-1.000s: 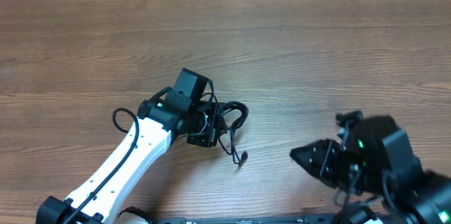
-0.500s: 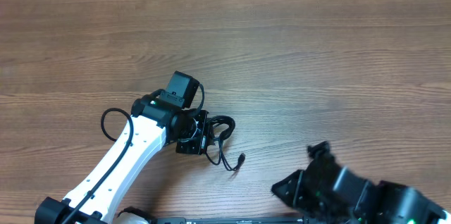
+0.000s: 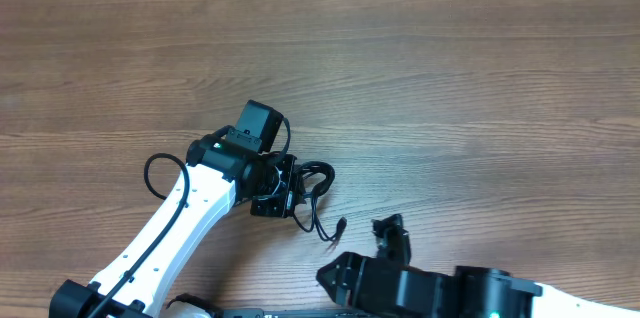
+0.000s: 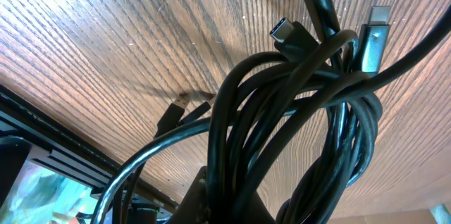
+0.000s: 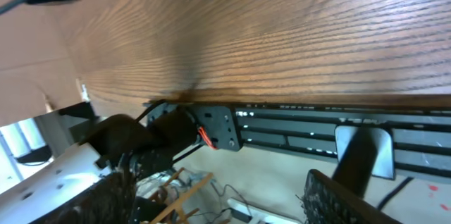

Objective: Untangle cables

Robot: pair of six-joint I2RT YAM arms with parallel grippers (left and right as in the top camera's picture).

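Black cables (image 3: 312, 193) are staying clamped in my left hand (image 3: 280, 190). My right hand (image 3: 335, 276) is swinging to lower centre, spreading apart, probably for a pull.

The white left arm (image 3: 185, 223) reaches from the near left toward the middle, the left gripper (image 3: 287, 190) clamped tight on the cables (image 4: 296, 111). The dark right arm (image 3: 470, 293) lies low along the near edge and points left. The right gripper (image 5: 218, 185) has its fingers spread wide and holds nothing.

Readable text: none in any view.
cables (image 4: 296, 111), plug ends: no marking legible.
table (image 3: 450, 78), surface: no lettering, wood grain only.
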